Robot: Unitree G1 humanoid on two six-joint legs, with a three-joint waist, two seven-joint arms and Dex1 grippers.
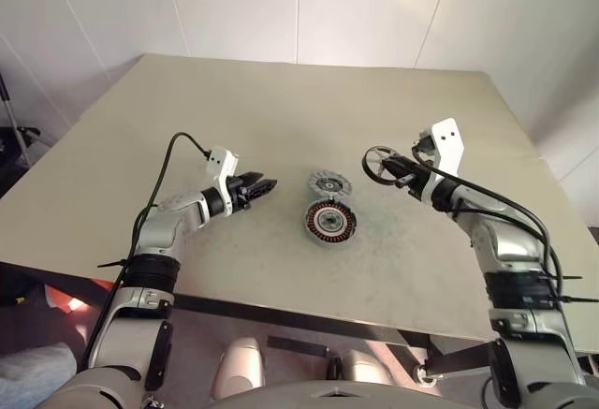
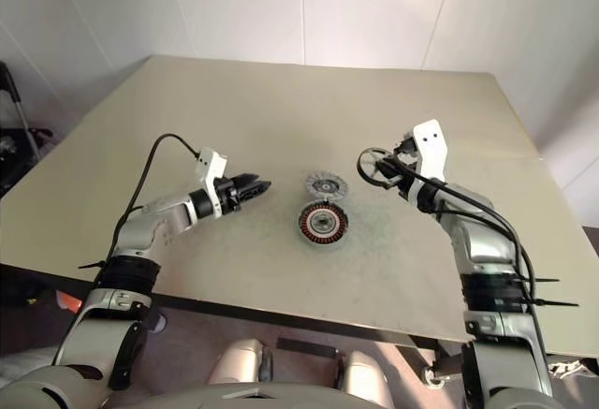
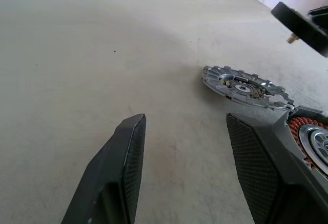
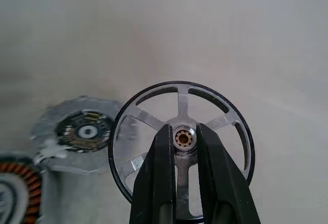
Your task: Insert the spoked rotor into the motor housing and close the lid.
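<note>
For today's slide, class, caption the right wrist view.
Right end effector grips the spoked rotor at its hub, above the table.

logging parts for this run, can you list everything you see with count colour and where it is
spoked rotor: 1, dark rim with pale spokes and a brass-coloured hub, held up off the table in the right claw, to the right of the other two parts
motor housing: 1, silver-grey rim with copper-brown windings around a silver centre, flat on the table between the arms, nearest the robot
lid: 1, grey ribbed disc with a dark centre, flat on the table just beyond the housing
table: 1, beige top, carries the housing and lid
wall: pale panels, behind the table
left claw: 1, black fingers, open and holding nothing, to the left of the housing and lid
right claw: 1, black fingers, shut on the rotor at its hub
</note>
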